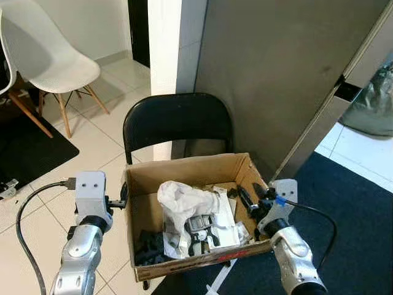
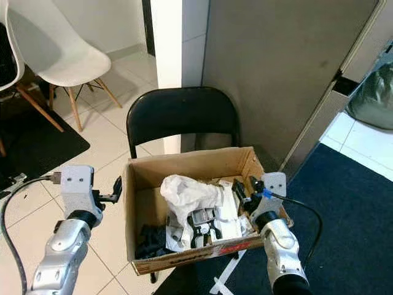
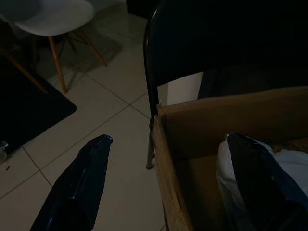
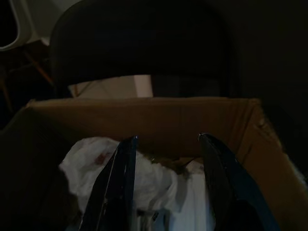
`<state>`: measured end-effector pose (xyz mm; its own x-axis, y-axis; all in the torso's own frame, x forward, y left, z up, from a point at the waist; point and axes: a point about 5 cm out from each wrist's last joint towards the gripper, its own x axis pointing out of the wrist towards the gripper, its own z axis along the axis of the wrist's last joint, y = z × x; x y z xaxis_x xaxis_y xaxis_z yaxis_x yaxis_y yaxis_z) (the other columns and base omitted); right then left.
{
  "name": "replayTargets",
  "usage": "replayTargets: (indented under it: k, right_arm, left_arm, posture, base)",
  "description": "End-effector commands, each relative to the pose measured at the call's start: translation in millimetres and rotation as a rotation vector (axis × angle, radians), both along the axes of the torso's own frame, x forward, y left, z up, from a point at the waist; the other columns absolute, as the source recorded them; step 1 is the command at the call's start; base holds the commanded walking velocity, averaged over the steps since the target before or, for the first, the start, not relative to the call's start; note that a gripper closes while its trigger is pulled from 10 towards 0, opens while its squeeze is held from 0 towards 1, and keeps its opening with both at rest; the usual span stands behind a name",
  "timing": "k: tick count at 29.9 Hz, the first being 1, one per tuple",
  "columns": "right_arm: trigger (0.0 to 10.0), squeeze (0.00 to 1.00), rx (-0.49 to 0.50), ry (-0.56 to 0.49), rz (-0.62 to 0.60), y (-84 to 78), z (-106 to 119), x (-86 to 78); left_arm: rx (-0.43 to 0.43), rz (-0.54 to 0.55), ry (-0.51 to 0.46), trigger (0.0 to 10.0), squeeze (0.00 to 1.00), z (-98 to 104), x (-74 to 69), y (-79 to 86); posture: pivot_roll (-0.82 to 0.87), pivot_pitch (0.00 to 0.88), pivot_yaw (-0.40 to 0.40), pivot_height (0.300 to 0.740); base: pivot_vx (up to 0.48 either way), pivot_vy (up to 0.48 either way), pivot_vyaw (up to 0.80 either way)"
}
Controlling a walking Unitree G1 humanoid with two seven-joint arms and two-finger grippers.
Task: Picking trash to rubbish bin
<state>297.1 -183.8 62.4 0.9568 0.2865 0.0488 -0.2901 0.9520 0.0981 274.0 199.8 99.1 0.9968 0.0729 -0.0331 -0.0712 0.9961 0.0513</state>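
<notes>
Where the tiled floor (image 1: 123, 132) meets a black mat (image 1: 27, 150) at the far left, a white shell chair (image 1: 46, 52) on wooden legs is seen. Nearer in, the left gripper (image 2: 115, 189) is held just outside the left wall of a cardboard box (image 1: 184, 169); in the left wrist view its fingers (image 3: 79, 185) are spread, one on the floor side of that wall and the other over the box's inside, with nothing clasped between them. The box is set on the seat of a black folding chair (image 1: 177, 120), whose backrest rises behind it. Inside the box, crumpled white paper trash (image 1: 184, 200) is piled at the middle, with flat white packaging (image 1: 224, 230) beside it and some dark scraps (image 1: 149, 249) in the near left corner (what they are cannot be told). Over the box's right edge, the right gripper (image 1: 250, 200) is held above the rubbish; its fingers (image 4: 118, 187) are seen parted and empty in the right wrist view. Behind the chair stand a white pillar (image 1: 164, 67) and a grey panel (image 1: 276, 74). At the far right, a dark blue carpet (image 1: 356, 215) is laid, and a grey-green bag (image 1: 377, 104) rests on the tiles beyond it.
</notes>
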Motion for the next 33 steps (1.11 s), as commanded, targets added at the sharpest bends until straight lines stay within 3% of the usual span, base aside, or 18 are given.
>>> replayTargets:
  k: [1, 33]
  right_arm:
    - [10.0, 0.00, 0.011, 0.014, 0.004, -1.3, -2.2, -3.5]
    - [10.0, 0.00, 0.023, 0.082, 0.017, 10.9, -11.4, -20.6]
  left_arm:
    - [-0.019, -0.001, 0.007, 10.0, 0.00, -1.0, -2.6, -4.2]
    - [-0.045, -0.053, 0.018, 10.0, 0.00, -1.8, -0.9, -10.7]
  posture:
    - [0.04, 0.052, -0.065, 0.740]
    - [0.00, 0.090, -0.059, 0.740]
  base:
    - [0.000, 0.000, 0.00]
    - [0.000, 0.000, 0.00]
